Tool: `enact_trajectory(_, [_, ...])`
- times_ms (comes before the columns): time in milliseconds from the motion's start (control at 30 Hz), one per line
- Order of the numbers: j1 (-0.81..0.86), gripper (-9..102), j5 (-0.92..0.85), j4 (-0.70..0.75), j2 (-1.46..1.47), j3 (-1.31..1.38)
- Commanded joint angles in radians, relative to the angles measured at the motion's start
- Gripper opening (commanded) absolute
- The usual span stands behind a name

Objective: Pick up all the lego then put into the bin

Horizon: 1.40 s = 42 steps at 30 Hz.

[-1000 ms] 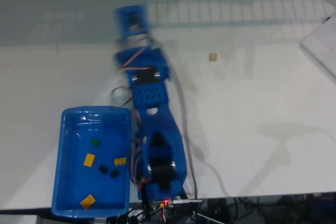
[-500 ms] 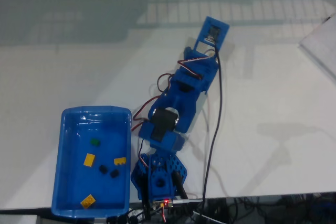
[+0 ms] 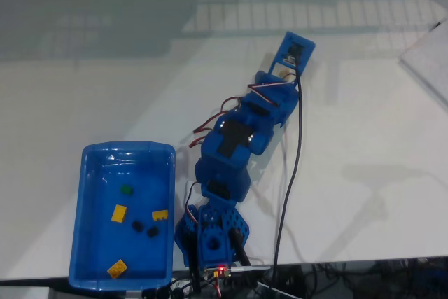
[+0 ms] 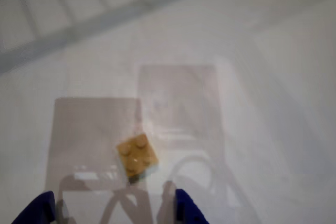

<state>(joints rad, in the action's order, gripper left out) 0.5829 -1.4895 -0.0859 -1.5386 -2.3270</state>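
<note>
The hand (image 4: 113, 208) is hovering with fingertips spread wide, holding nothing, the tan brick (image 4: 137, 155) lying on the bench (image 4: 262, 129) just ahead; I'd be lowering straight, straddling it squarely before closing.

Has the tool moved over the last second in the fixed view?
Yes. The tool end of the arm swung rightward, away from the bin, and now sits over the tan lego.

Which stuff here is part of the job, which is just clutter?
Job: tan lego on the table, below the pincer; blue bin holding yellow, black and green bricks.
Clutter: white sheet at the right edge; cables.
</note>
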Motion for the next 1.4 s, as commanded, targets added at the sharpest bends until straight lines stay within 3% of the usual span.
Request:
enact_trajectory(0, [0.0, 31, -0.008, -0.015, 0.012, 0.069])
enact_trajectory(900, [0.025, 29, -0.054, -0.015, 0.16, 0.19])
enact_trajectory(1367, [0.026, 10, -0.072, -0.015, 0.173, 0.195])
